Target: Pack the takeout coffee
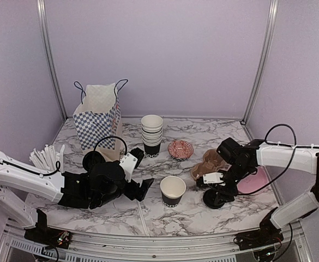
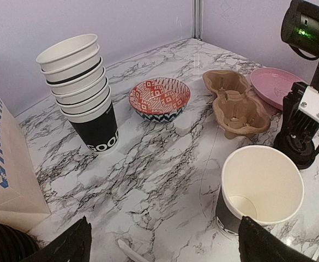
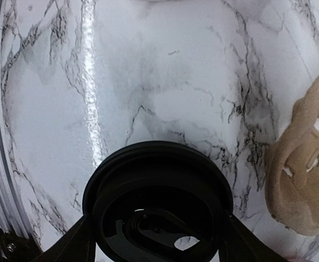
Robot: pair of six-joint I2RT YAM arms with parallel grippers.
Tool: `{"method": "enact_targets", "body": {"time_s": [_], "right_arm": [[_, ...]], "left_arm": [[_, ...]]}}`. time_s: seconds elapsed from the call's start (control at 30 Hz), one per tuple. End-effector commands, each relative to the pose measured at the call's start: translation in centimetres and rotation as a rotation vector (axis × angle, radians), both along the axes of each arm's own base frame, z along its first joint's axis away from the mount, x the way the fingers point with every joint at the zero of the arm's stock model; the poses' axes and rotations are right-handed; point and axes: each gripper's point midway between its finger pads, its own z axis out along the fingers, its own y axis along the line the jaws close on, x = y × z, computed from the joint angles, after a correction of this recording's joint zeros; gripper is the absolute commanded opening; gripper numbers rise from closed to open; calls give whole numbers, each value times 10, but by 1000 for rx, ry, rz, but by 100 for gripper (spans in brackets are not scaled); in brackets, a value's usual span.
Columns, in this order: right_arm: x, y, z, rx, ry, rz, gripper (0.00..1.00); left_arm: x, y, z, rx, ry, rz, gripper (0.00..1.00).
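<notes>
Black paper cup (image 1: 173, 191) stands empty. At its three o'clock, right claw (image 1: 216, 193) pinches round black plastic lid (image 3: 159, 180); left claw (image 1: 142, 172) gapes.

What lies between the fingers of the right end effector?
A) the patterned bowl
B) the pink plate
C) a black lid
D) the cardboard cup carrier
C: the right wrist view shows the black lid flanked on both sides by the fingers of the right end effector.
</notes>
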Motion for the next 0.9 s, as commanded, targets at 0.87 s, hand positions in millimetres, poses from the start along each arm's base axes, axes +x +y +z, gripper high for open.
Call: {"method": "enact_targets", "body": {"time_s": [0.87], "right_arm": [[16,141,127,107,-13,163,56]], "left_arm": [[0,27,19,-60,-14,73,93]]}}
